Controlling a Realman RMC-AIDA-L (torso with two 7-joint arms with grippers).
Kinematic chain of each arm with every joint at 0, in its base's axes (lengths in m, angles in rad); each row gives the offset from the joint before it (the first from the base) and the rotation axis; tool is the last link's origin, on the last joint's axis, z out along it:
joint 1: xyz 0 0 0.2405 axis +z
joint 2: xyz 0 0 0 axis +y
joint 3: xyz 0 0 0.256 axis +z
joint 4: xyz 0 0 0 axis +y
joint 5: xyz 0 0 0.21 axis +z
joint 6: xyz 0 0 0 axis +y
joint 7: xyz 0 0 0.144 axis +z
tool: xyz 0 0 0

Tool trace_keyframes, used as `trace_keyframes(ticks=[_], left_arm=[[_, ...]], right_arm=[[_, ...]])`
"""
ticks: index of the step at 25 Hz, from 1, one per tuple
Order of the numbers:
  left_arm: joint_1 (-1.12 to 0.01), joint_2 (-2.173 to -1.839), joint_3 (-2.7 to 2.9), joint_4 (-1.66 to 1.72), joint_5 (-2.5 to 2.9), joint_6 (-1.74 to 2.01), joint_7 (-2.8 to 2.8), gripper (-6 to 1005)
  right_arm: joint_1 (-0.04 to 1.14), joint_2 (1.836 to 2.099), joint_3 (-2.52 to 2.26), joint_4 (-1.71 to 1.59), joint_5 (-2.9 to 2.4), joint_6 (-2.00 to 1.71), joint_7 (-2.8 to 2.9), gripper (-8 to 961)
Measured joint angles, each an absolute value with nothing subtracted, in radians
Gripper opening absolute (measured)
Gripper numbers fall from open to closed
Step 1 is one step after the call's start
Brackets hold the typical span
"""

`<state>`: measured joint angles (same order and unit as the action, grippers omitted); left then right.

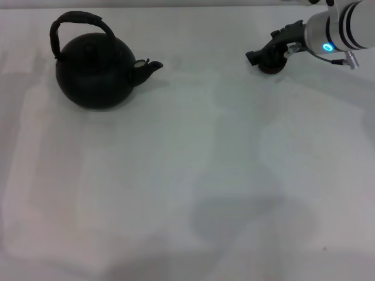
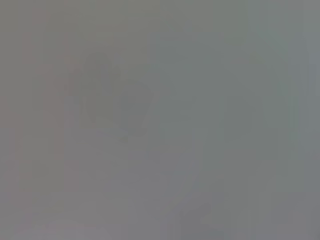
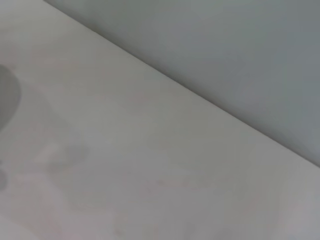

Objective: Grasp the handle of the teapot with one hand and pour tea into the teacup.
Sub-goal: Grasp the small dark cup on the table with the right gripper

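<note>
Teapot point(image 1: 95, 71) sits upright at the far left of the counter point(image 1: 187, 193), spout toward the robot's right. Handle point(image 1: 81, 23) arches over the lid, its hoop running left-right, free of any grip.

Right gripper point(image 1: 265, 58) is at the far right, well apart from the teapot, low over a small dark round thing that is probably the teacup point(image 1: 271, 69), mostly hidden beneath it. Jaws dark against dark: cannot tell how far open, or whether they hold the cup.

Left arm out of sight in the head view; its wrist view shows only grey blur.

Judgement: the handle lies on the left arm's side, far from the right gripper; grasp not yet begun.
</note>
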<state>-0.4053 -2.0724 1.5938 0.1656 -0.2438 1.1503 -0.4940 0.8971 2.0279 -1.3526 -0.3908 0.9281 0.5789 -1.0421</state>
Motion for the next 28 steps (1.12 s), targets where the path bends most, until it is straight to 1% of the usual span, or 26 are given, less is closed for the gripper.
trace_keyframes(ticks=[21, 28], left_arm=[[-0.406, -2.072, 1.594, 0.166, -0.244, 1.147, -0.494, 781], [-0.404, -2.072, 1.594, 0.166, -0.244, 1.147, -0.493, 782]], right_arm=[[0.875, 2.022, -1.351, -0.373, 0.922, 0.604, -1.019, 812], [0.84, 2.022, -1.357, -0.418, 0.919, 0.606, -1.022, 811]])
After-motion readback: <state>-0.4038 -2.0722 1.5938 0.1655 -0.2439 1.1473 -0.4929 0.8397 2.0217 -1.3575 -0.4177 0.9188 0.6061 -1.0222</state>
